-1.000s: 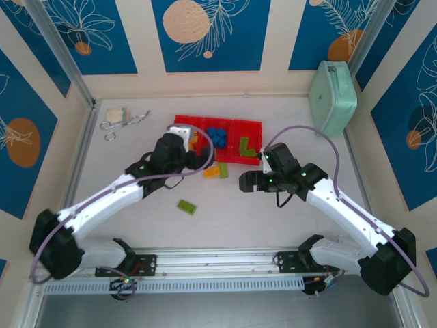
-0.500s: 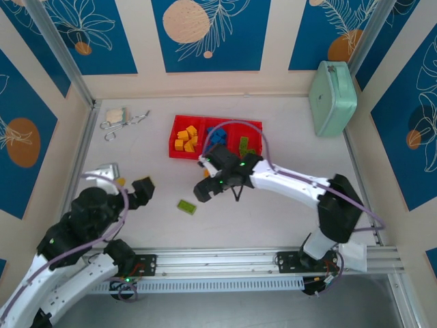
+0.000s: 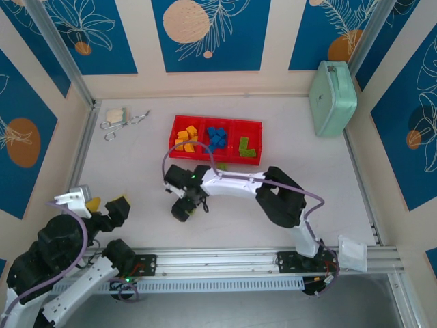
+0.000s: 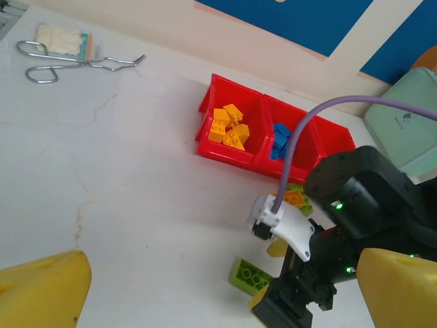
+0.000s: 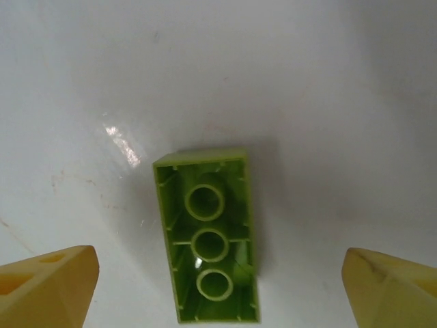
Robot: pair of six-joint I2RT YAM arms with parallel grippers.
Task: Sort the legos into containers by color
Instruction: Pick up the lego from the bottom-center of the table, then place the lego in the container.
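Spreading the right claw [image 5: 218, 285] wide, gripping nothing, astride a light-green lego [image 5: 208, 253] on the tabletop [image 5: 328, 82], by its near edge, left of middle. Swung here within the last second from beside the red tray [image 3: 215, 121]; drew the left claw [image 3: 104, 205], likewise open and empty, back to the near-left corner. Suggests a green pick-up next. Shows the brick's hollow underside facing up at the right wrist; catches more loose legos [image 4: 295, 199] by the tray's near wall from the left wrist.
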